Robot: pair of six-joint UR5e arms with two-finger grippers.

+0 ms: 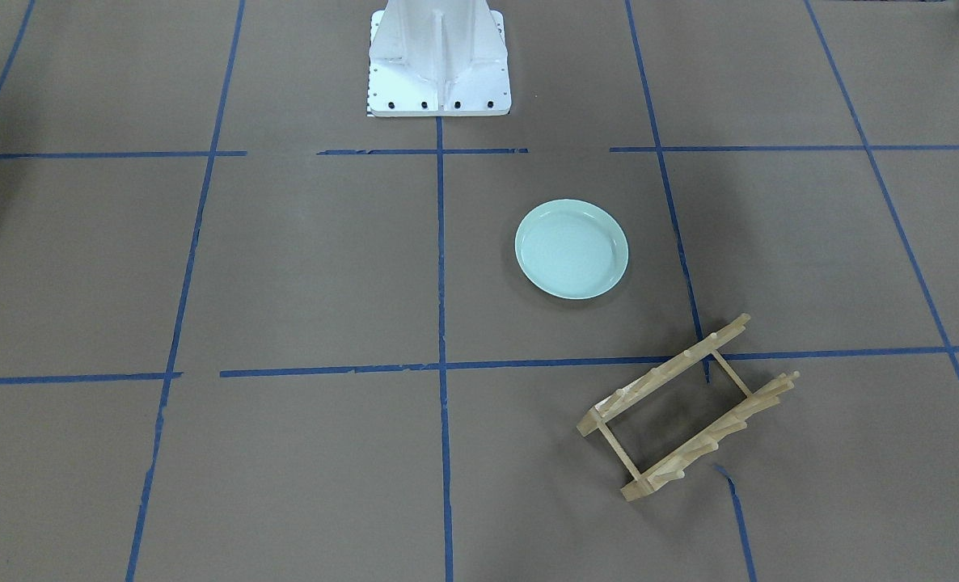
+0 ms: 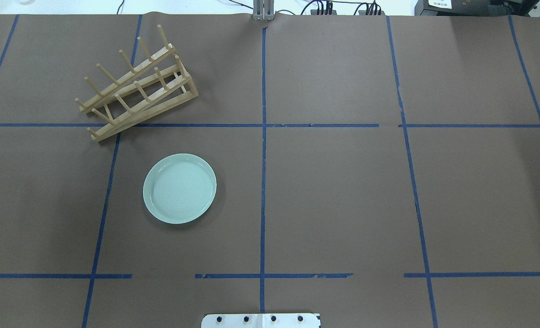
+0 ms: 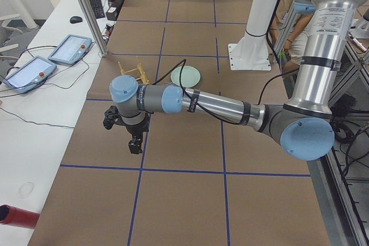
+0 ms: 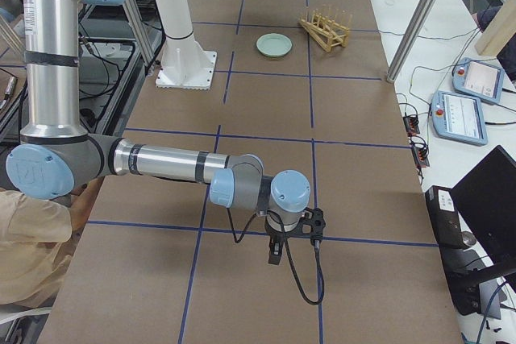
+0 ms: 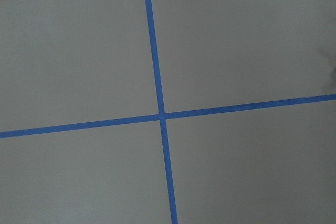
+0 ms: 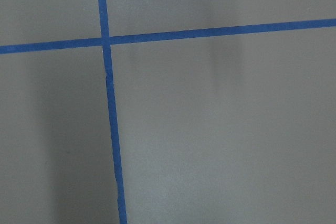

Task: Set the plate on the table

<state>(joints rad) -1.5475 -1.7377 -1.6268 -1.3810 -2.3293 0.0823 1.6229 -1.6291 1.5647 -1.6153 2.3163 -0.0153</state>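
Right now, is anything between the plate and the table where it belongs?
Nothing visible. The plate lies flat on the table, apart from the wooden rack nearby, whose pegs hold nothing.

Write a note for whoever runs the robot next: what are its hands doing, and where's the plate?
Left gripper: above one end of the table, far from the plate; open or shut can't be told.
Right gripper: same, at the opposite end.
The plate lies flat on the table, near the empty wooden rack but not touching it.
Done: the plate looks placed.
Left: probably nothing.
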